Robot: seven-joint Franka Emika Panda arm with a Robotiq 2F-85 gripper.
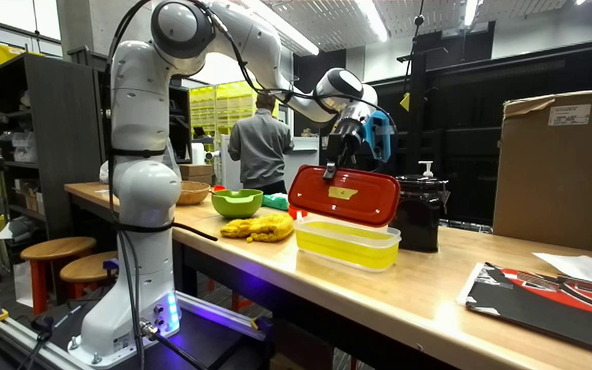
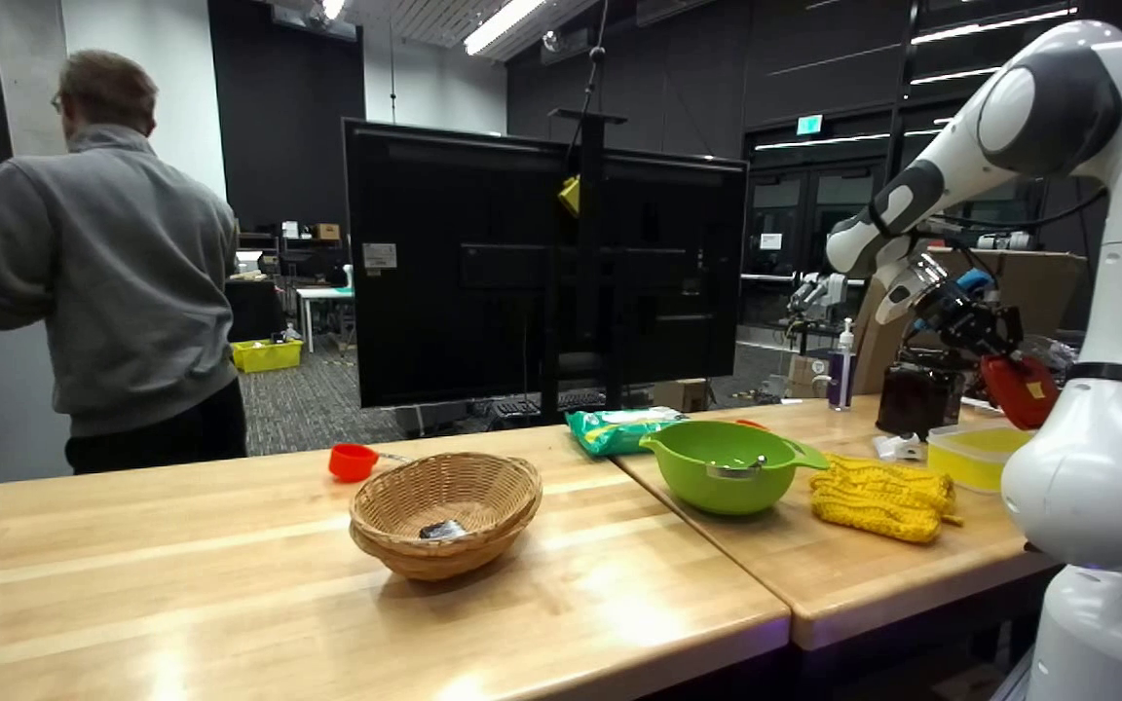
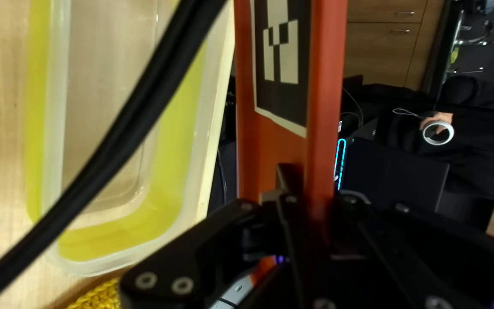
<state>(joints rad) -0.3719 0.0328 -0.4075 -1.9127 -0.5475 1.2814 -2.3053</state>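
The claw [image 1: 330, 172] is pinched tight on the upper edge of a red rounded rectangular plastic lid [image 1: 350, 204], its rim caught between the fingertips. In an exterior view the lid hangs tilted just right of the middle of the frame, with a strip of pale yellow tape [image 1: 343, 193] on the face turned to the camera. Directly under it a translucent open-topped plastic container with yellow sides [image 1: 347, 249] stands on the light wooden surface [image 1: 419, 288]; whether the lid's lower edge touches the container's rim is unclear. In the wrist view the container fills the left of the frame, while the lid runs down the middle, bearing a black-and-white checkered tag [image 3: 281, 64].

A yellow knitted cloth [image 1: 260, 227] lies just left of the container in an exterior view, with a green spouted bowl [image 1: 237, 203] beyond it and a glossy dark canister [image 1: 418, 216] to the container's right. In an exterior view a brown woven basket [image 2: 415, 557] sits at lower middle, a small red cup [image 2: 353, 462] near its upper left; a green-and-white packet [image 2: 619, 433] lies just beyond the bowl. A person in a grey sweater [image 1: 262, 146] stands in the background, back turned, in both exterior views.
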